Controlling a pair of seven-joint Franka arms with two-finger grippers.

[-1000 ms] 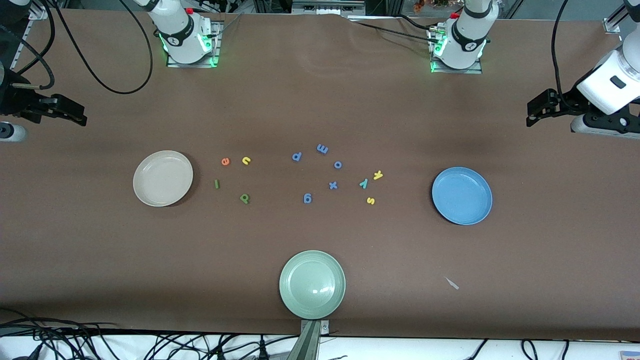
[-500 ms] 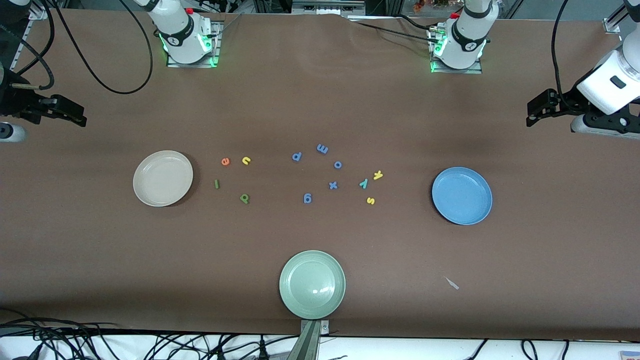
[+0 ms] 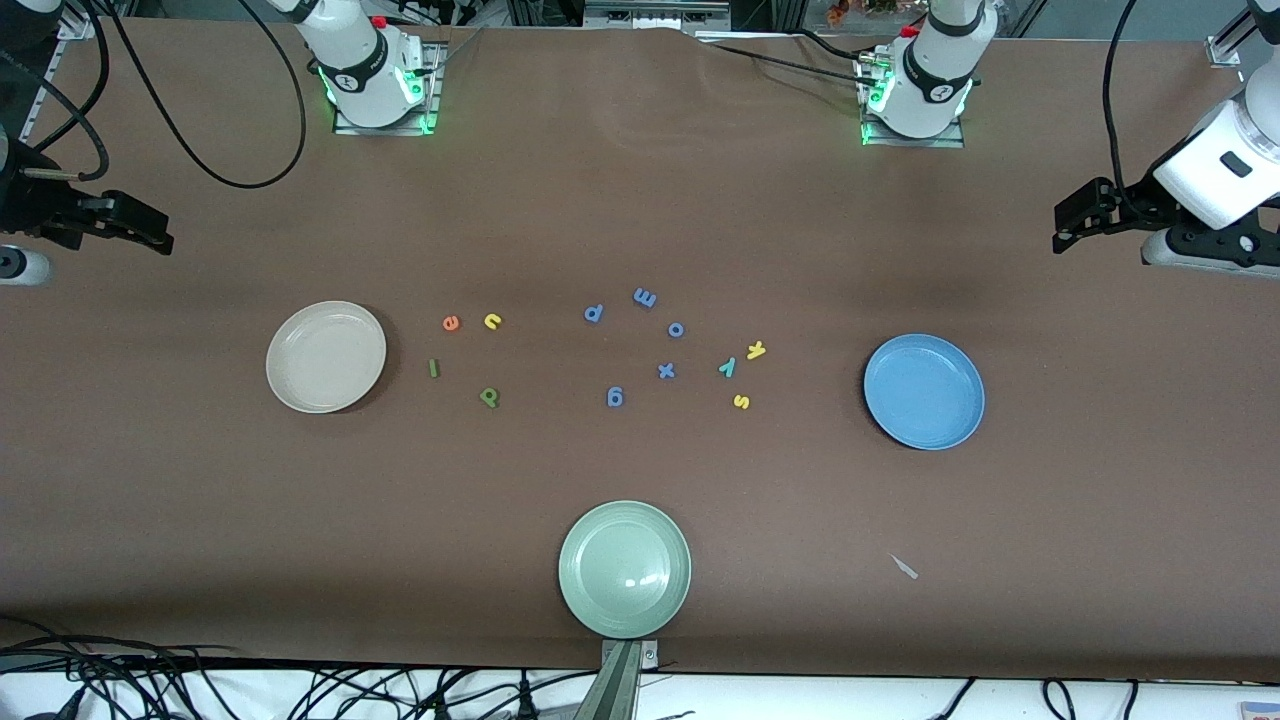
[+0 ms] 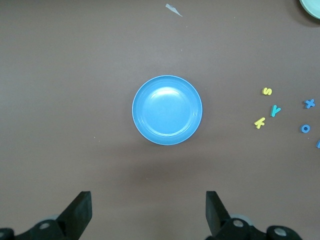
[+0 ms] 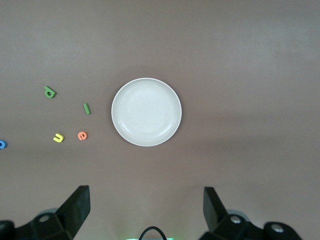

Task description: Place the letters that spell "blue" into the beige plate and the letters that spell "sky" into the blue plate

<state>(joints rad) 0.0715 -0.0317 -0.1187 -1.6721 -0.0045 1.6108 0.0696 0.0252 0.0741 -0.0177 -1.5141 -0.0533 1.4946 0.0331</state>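
Note:
The beige plate (image 3: 326,357) (image 5: 146,112) lies empty toward the right arm's end. Beside it lie the orange e (image 3: 451,322), yellow u (image 3: 492,321), green l (image 3: 434,368) and green b (image 3: 489,397). The blue plate (image 3: 924,392) (image 4: 167,110) lies empty toward the left arm's end, with the yellow k (image 3: 756,350), teal y (image 3: 728,367) and yellow s (image 3: 741,401) beside it. My right gripper (image 3: 160,232) (image 5: 146,210) hangs open high over its table end. My left gripper (image 3: 1065,232) (image 4: 148,212) hangs open over the other end. Neither holds anything.
Several blue-purple letters (image 3: 666,370) lie scattered mid-table between the two letter groups. A pale green plate (image 3: 625,568) sits near the table's front edge. A small white scrap (image 3: 904,567) lies nearer the camera than the blue plate.

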